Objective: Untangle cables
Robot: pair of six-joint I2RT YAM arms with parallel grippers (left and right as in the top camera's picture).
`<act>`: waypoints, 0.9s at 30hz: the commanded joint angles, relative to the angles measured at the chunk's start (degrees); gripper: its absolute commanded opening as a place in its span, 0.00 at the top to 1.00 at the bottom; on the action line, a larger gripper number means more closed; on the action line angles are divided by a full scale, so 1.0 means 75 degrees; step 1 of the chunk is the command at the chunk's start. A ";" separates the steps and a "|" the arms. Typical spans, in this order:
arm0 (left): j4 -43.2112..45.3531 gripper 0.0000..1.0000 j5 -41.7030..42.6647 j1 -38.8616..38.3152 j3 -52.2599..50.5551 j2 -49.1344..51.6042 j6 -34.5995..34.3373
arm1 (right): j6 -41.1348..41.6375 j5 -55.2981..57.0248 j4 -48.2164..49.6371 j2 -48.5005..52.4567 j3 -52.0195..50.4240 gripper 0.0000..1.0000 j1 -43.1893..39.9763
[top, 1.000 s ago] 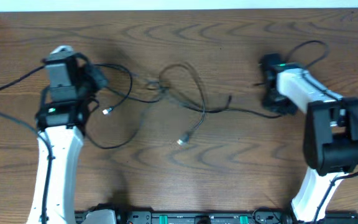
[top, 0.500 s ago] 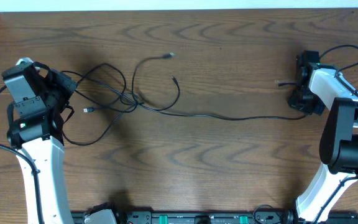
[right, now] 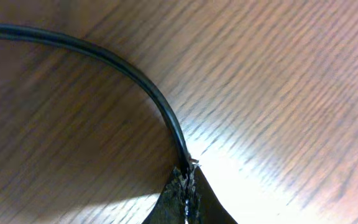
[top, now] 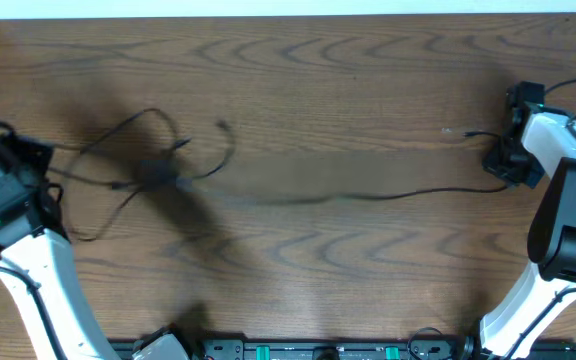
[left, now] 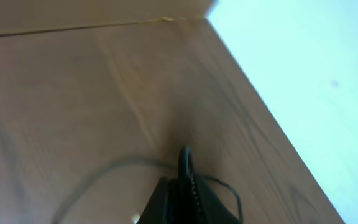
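The black cables form a blurred, loose tangle on the wooden table, left of centre. One long black strand runs from the tangle to the far right. There my right gripper is shut on it. Its wrist view shows the cable curving away from the closed fingertips. A short strand with a plug end lies beside that gripper. At the far left, my left gripper is shut on a black cable that rises between its fingers. A white cable is in view at the far right edge.
The table edge runs close to my left gripper, with pale floor beyond it. A thicker black arm cable loops at the back right. A dark rail with green parts lines the front edge.
Both arms have pulled outward, the left one far to the left and the right one further right. The tangle slid left and the long strand has drawn out nearly straight.
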 commanded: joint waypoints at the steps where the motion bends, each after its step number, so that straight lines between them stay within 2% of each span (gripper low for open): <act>1: -0.0230 0.92 0.1352 0.0149 0.0009 0.0020 -0.0189 | -0.0367 -0.0790 0.0102 0.0428 -0.0262 0.99 -0.0096; 3: -0.0420 0.92 0.2349 0.0064 0.0009 0.0087 -0.0026 | -0.0656 -0.1303 0.0160 0.0414 -0.0224 0.99 -0.0076; 4: -0.0562 0.92 0.3072 -0.0102 0.0009 0.0166 0.0050 | -0.1026 -0.2057 0.0140 0.0396 -0.0079 0.99 -0.0032; 7: -0.0589 0.92 0.3847 -0.0536 0.0009 0.0315 0.0052 | -0.1897 -0.3468 0.0108 0.0318 0.0239 0.97 0.0096; 8: -0.0583 0.92 0.3987 -0.0740 0.0009 0.0356 0.0052 | -0.2171 -0.3960 0.0093 0.0248 0.0341 0.92 0.0152; 9: -0.0583 0.92 0.3981 -0.0935 0.0009 0.0382 0.0052 | -0.2471 -0.4482 0.0076 0.0154 0.0446 0.80 0.0224; 12: -0.0440 0.93 0.3943 -0.1568 0.0009 0.0446 0.0262 | -0.3080 -0.5837 0.0050 -0.0233 0.0618 0.32 0.0493; 15: -0.0201 0.92 0.3552 -0.2133 0.0009 0.0481 0.0280 | -0.3060 -0.6289 0.0000 -0.0793 0.0621 0.01 0.0930; 18: -0.0154 0.92 0.2754 -0.2506 0.0009 0.0481 0.0271 | -0.2387 -0.6184 -0.0294 -0.1276 0.0621 0.01 0.1527; 23: -0.0154 0.92 0.2285 -0.2707 0.0009 0.0481 0.0207 | -0.2244 -0.6172 -0.0775 -0.1489 0.0618 0.01 0.2885; 27: -0.0157 0.92 0.2308 -0.2707 0.0009 0.0481 0.0102 | -0.3311 -0.6274 0.0175 -0.1480 0.0303 0.01 0.4441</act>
